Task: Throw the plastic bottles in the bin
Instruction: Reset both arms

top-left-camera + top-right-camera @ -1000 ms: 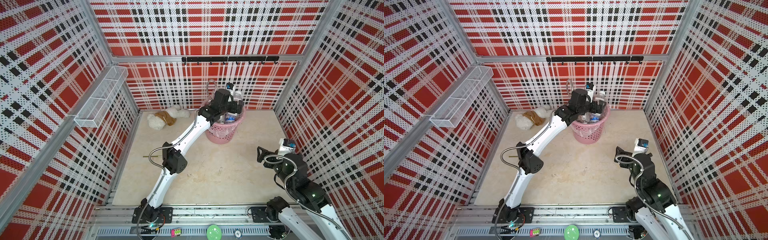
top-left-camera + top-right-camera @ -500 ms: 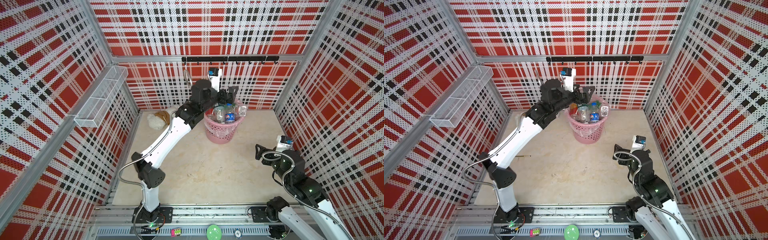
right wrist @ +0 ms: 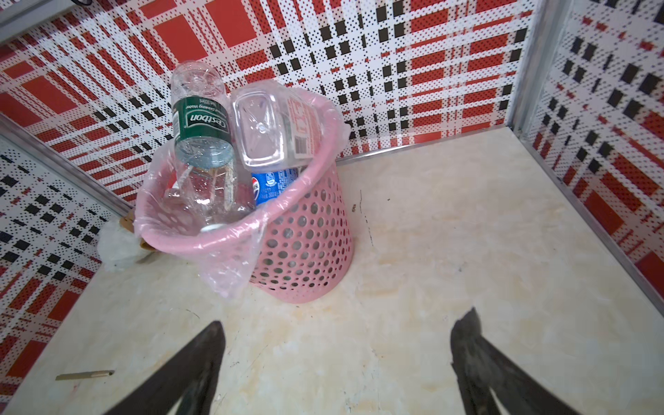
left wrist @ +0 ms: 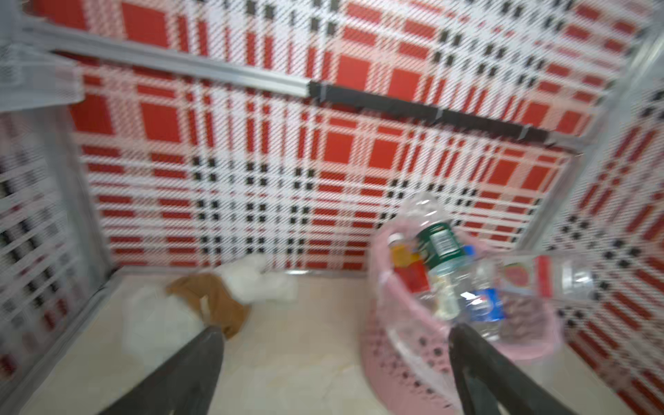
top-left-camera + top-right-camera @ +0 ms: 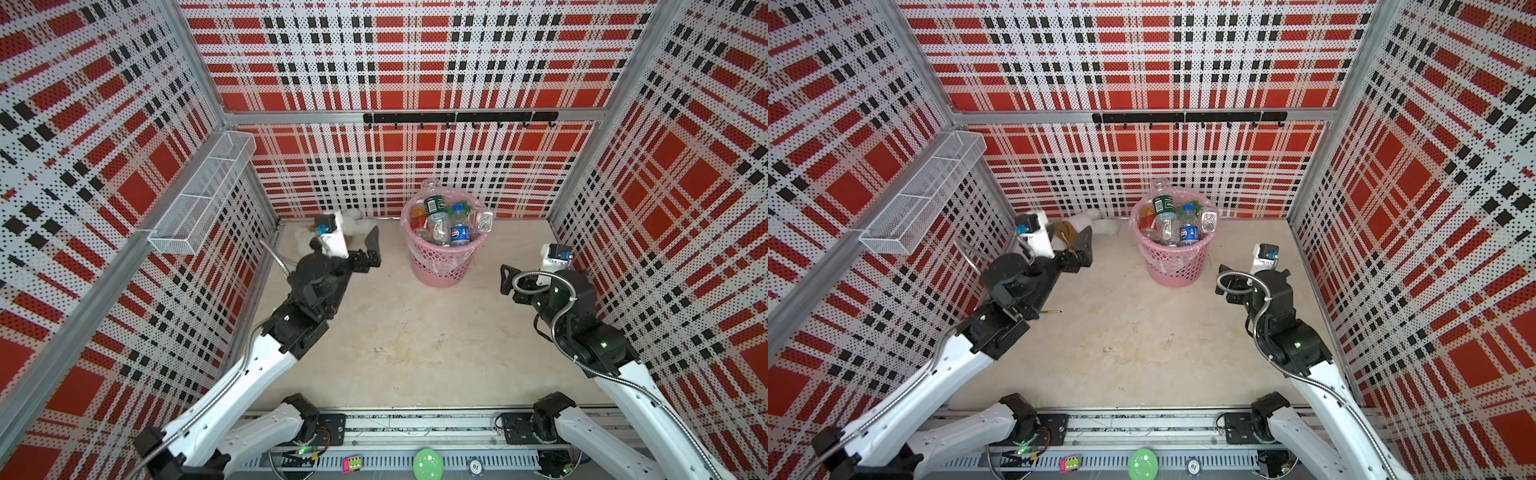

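Right wrist view shows bottles (image 3: pixel 201 122) heaped in the bin (image 3: pixel 305 244), none on the floor (image 3: pixel 467 233), with left gripper (image 4: pixel 336 330) and right gripper (image 3: pixel 343 319) spread wide and empty, so the task seems finished.

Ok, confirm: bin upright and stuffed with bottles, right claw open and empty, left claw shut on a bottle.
Not the left claw: the left wrist view shows it open and empty. The bin is upright and stuffed with bottles, and the right claw is open and empty.
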Robot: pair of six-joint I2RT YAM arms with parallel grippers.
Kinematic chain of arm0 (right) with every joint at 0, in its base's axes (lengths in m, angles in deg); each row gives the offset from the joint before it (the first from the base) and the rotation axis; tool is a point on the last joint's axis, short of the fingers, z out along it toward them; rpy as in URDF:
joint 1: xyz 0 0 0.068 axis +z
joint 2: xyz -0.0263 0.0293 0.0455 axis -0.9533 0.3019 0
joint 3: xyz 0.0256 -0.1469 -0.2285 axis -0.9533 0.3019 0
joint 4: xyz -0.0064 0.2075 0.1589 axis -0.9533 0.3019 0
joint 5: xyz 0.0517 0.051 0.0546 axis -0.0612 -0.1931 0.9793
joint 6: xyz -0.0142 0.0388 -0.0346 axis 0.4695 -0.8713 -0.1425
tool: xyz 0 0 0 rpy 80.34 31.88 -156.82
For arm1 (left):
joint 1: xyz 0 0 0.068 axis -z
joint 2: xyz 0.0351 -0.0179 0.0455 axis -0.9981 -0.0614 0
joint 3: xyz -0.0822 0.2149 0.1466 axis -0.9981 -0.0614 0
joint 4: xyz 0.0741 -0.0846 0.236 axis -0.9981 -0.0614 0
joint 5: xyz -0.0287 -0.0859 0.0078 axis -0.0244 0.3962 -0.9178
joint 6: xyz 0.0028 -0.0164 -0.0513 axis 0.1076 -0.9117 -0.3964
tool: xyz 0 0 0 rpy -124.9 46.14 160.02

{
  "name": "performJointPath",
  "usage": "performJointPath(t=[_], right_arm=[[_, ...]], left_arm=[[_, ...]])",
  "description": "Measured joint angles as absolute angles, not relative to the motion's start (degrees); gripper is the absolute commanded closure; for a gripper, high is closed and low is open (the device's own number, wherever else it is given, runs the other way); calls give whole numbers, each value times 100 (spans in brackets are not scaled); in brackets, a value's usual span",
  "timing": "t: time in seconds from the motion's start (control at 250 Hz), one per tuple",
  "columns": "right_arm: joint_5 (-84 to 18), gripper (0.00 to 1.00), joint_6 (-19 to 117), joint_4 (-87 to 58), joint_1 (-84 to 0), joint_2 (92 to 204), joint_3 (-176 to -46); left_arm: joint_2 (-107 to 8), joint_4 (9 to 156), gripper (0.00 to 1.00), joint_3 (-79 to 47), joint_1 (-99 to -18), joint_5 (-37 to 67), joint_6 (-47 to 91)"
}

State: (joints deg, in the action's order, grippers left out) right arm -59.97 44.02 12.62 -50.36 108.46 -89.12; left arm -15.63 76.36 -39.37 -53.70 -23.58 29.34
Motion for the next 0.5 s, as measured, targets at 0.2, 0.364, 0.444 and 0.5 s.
performJointPath(t=[0.2, 0.364, 0.444, 0.5], right_arm=[[-5728, 0, 4387, 1100, -5205, 11193, -9161], [-5321, 0, 4267, 1104, -5683, 11042, -9143], [-5175, 0, 4260, 1109, -6168, 10854, -8907], [-5103, 0, 4308, 1111, -6481, 10736, -8669]], left_arm=[[-332, 6996, 1, -5141, -6026, -2646, 2560], [-57, 7107, 1, -5795, -6369, -2747, 2464], [-177, 7324, 1, -6206, -6441, -2819, 2490], [-349, 7582, 1, -6520, -6489, -2880, 2575]])
